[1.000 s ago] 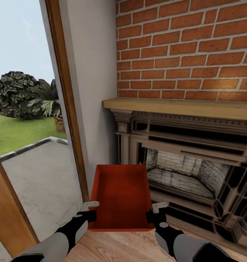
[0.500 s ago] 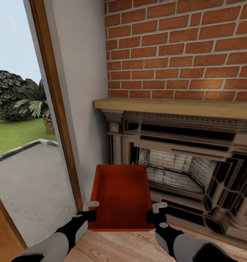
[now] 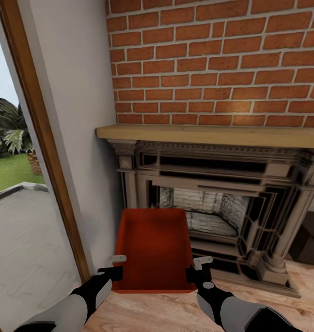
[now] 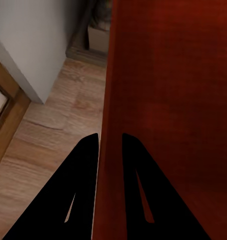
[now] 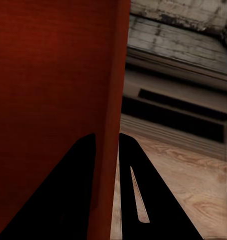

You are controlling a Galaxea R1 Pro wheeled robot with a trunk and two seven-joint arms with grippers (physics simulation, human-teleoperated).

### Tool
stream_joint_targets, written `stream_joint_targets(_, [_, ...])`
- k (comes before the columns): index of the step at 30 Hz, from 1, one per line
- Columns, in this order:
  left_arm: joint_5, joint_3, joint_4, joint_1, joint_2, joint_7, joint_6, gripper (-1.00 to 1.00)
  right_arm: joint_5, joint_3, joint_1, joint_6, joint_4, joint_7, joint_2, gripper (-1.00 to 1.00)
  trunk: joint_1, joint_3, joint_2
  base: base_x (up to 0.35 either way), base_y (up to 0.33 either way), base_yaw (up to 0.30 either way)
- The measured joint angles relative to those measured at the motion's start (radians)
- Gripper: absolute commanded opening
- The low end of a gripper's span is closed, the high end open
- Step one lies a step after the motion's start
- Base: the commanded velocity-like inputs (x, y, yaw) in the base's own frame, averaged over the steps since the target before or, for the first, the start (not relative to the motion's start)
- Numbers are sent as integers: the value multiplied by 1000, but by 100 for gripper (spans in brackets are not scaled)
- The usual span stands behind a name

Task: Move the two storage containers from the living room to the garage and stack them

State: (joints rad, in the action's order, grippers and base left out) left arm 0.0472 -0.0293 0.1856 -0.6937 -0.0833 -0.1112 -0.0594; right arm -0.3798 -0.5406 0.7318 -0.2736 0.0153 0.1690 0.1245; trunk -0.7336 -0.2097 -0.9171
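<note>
Carrying step: left gripper (image 3: 118,266) and right gripper (image 3: 199,269) each pinch one side wall of a storage container (image 3: 153,246) beside the fireplace (image 3: 212,203); next, transport to the garage.

Both arms extended forward and low, roughly parallel, grey forearms, black wrists. Left gripper (image 3: 116,266) clamped on left wall of orange-red storage container (image 3: 153,249); left wrist view shows its two black fingers (image 4: 81,190) straddling thin wall, one each side. Right gripper (image 3: 199,269) clamped likewise on right wall, fingers (image 5: 76,192) pinching either face. Container held tilted between both grippers, off wood floor.
</note>
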Motion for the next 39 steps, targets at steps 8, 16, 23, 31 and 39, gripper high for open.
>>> stream_joint_targets(8, [-3, -3, -1, 0, 0, 1, 0, -100, 1, 1, 0, 0, 1, 0, 0, -100, 0, 0, 0, 0, 0, -270])
stream_joint_targets(16, [1, 1, 0, 0, 0, 0, 0, -100, 0, 0, 0, 0, 1, 0, 0, -100, 0, 0, 0, 0, 0, -270])
stream_joint_targets(23, [-1, 0, -1, 0, 0, 0, 0, -100, 1, 1, 0, 0, 1, -1, 0, -100, 0, 0, 0, 0, 0, -270])
stream_joint_targets(31, [-1, -1, -1, 0, 0, 1, 0, -100, 2, 2, 0, 1, 1, -1, 0, -100, 0, 0, 0, 0, 0, -270])
stream_joint_targets(39, [-3, -3, -1, 0, 0, 1, 0, -100, 1, 1, 0, 1, 1, -1, 0, -100, 0, 0, 0, 0, 0, -272])
